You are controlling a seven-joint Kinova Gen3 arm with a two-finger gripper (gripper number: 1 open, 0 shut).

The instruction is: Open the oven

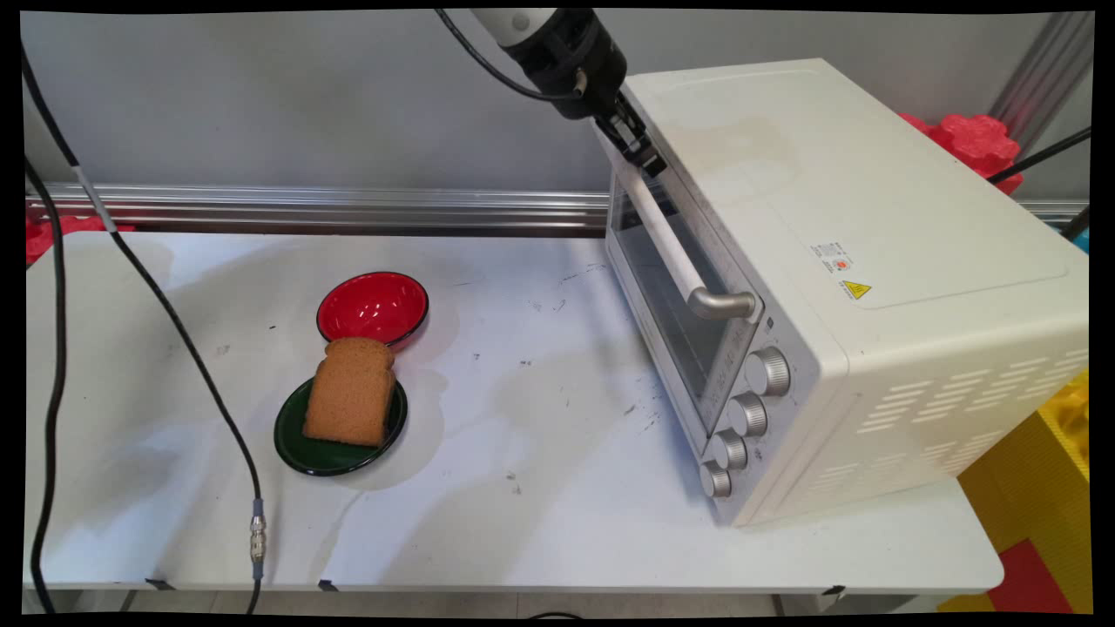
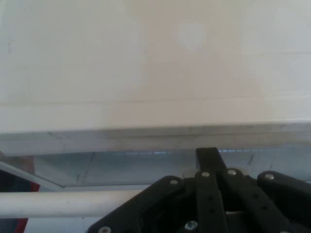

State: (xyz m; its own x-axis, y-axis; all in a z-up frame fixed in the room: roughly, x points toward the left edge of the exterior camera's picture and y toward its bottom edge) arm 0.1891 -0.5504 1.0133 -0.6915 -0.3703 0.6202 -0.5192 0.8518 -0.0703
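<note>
A white toaster oven (image 1: 871, 218) stands on the right of the table, its glass door facing left. My black gripper (image 1: 643, 150) comes down from the top edge and is shut on nothing by the far end of the door's pale bar handle (image 1: 671, 244). In the hand view the handle (image 2: 58, 204) runs in from the left and disappears into the folded linkage of the gripper (image 2: 209, 194), with one finger (image 2: 208, 160) standing above it. The oven's white top (image 2: 155, 73) fills the upper half. Whether the door is slightly ajar I cannot tell.
A slice of brown bread (image 1: 351, 392) lies on a dark green plate (image 1: 296, 448) left of centre, with a red bowl (image 1: 373, 305) just behind it. Several knobs (image 1: 766, 373) line the oven's near front. A black cable (image 1: 174, 322) hangs across the left. Yellow and red blocks (image 1: 1045, 488) sit past the right edge.
</note>
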